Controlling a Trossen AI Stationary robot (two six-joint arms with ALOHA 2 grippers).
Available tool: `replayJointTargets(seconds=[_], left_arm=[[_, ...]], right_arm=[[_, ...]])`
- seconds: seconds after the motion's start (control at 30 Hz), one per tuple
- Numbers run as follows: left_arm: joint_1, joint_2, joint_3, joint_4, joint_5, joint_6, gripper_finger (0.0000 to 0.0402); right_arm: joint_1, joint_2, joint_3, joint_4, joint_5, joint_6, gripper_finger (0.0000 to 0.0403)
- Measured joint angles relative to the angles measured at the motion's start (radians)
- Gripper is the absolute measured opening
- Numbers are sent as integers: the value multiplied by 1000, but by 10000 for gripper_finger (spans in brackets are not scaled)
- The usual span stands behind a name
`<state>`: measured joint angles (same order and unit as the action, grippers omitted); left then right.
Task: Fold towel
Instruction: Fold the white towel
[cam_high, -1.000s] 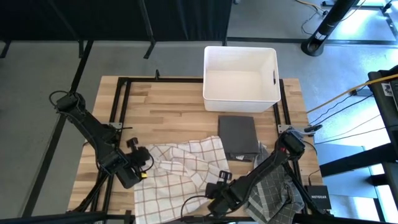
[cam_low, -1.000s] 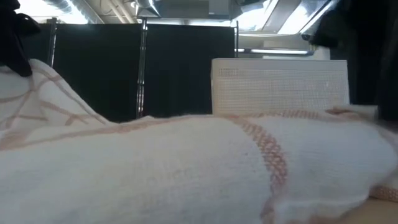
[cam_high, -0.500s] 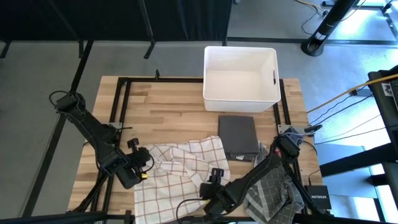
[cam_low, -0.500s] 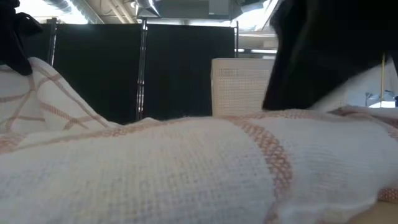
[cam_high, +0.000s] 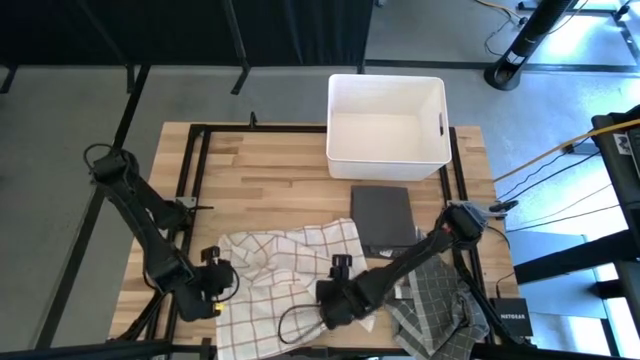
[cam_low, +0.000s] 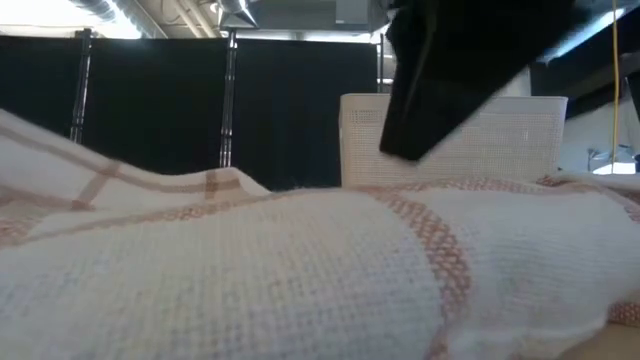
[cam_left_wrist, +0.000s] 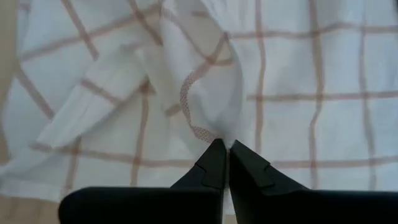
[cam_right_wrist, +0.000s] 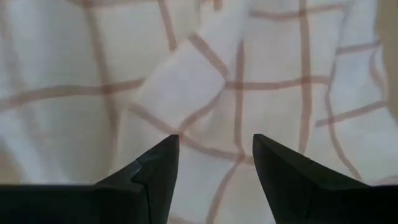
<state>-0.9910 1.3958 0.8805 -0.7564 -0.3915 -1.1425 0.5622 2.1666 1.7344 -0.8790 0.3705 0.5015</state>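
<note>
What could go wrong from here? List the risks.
The left gripper pinches only a thin fold of the white towel with orange checks, so the cloth may slip free. The open right gripper hovers over bunched layers and might grab several. The grey checked cloth lies close enough to snag.

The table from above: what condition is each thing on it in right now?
White towel with orange checks: crumpled, unfolded.
Left gripper: shut, pinching a fold of that towel.
Right gripper: open over it.
White plastic bin: upright, empty.
Dark grey cloth: folded flat.
Grey checked towel: rumpled.
</note>
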Motion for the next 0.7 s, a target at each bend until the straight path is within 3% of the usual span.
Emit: replayJointTargets(seconds=[0.33,0.53,0.7], left_arm=[[31,152,-87,32,19,-60,5],[73,179,-125,27,16,-76,3],[94,180,-138,-102,11,-132,3]], right_arm=[[-88,5,-157,226,-109,-47,208],[-113,4,-194,265,-82,-30,208],[-131,2,-216,292,-41,-16,208]])
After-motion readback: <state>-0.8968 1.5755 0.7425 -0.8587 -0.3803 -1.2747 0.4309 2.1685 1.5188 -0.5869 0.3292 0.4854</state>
